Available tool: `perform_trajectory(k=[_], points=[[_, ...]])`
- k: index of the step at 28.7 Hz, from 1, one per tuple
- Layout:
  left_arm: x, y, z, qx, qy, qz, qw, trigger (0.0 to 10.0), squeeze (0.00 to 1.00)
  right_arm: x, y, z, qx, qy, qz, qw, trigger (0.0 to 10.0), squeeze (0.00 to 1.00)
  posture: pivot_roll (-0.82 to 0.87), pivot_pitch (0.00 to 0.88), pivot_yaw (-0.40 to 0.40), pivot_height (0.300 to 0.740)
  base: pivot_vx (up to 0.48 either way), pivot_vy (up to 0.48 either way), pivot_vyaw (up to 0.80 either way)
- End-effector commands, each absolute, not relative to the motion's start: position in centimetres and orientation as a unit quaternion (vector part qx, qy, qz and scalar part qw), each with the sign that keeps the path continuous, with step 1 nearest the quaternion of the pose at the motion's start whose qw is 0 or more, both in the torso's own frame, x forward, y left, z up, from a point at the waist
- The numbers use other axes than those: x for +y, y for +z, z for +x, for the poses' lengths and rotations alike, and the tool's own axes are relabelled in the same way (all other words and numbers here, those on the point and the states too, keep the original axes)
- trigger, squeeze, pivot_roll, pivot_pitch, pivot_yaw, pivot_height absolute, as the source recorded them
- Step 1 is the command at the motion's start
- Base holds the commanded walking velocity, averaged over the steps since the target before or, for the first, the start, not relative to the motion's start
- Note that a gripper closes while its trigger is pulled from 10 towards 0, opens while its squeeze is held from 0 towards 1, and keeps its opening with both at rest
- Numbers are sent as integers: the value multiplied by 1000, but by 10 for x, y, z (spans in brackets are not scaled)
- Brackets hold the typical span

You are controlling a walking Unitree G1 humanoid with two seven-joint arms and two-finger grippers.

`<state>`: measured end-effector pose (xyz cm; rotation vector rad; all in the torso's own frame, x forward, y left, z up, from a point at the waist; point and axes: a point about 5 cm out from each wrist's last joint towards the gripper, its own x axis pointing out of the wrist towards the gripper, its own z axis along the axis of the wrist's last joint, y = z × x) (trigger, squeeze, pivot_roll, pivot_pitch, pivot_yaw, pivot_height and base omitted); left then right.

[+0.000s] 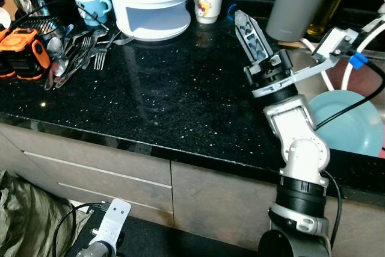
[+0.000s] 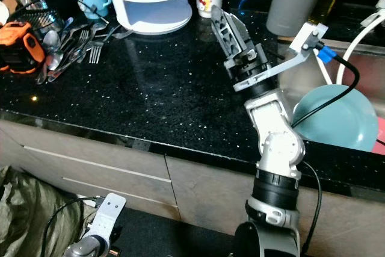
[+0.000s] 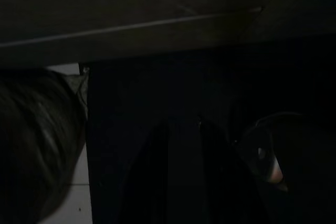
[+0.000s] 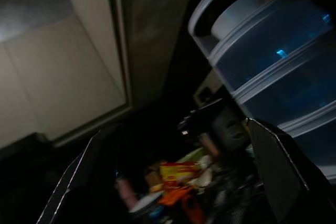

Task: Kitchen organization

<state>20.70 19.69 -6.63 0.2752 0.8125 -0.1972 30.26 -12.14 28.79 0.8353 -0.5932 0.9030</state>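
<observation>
My right gripper [image 1: 243,19] is raised over the back of the black counter [image 1: 150,94], pointing up and away, just right of a white picture mug [image 1: 208,4]. Its fingers stand open with nothing between them, as the right wrist view [image 4: 176,129] shows. A stacked translucent container [image 1: 153,4] stands left of the mug, and a blue mug [image 1: 91,5] further left. Loose forks and spoons [image 1: 72,52] lie in a pile at the counter's left. My left arm [image 1: 108,227] hangs idle low in front of the drawers; its wrist view is very dark.
A grey thermos with a red badge [image 1: 299,1] and an oil bottle [image 1: 329,4] stand at the back right. A teal plate [image 1: 346,121] lies in the sink on the right. An orange tool [image 1: 21,49] sits far left. Drawer fronts [image 1: 102,173] are below the counter edge.
</observation>
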Motion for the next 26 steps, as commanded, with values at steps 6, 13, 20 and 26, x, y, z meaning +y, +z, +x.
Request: perform_trajectory(k=[6, 13, 20, 26], points=[[200, -69, 202, 408, -99, 143, 896, 10000, 0, -107, 274, 292, -246, 442, 397, 766, 10000, 0, 121, 59, -10, 740, 0, 0, 781], [197, -70, 202, 415, -104, 129, 895, 10000, 0, -101, 274, 290, -241, 453, 398, 760, 10000, 0, 115, 43, -12, 740, 0, 0, 781], [196, -71, 202, 421, -103, 114, 894, 10000, 0, -101, 279, 290, -248, 456, 393, 759, 10000, 0, 111, 40, -13, 740, 0, 0, 781], [196, -71, 201, 430, -106, 113, 889, 10000, 0, -101, 282, 291, -252, 457, 389, 759, 10000, 0, 109, 38, -13, 740, 0, -80, 781]])
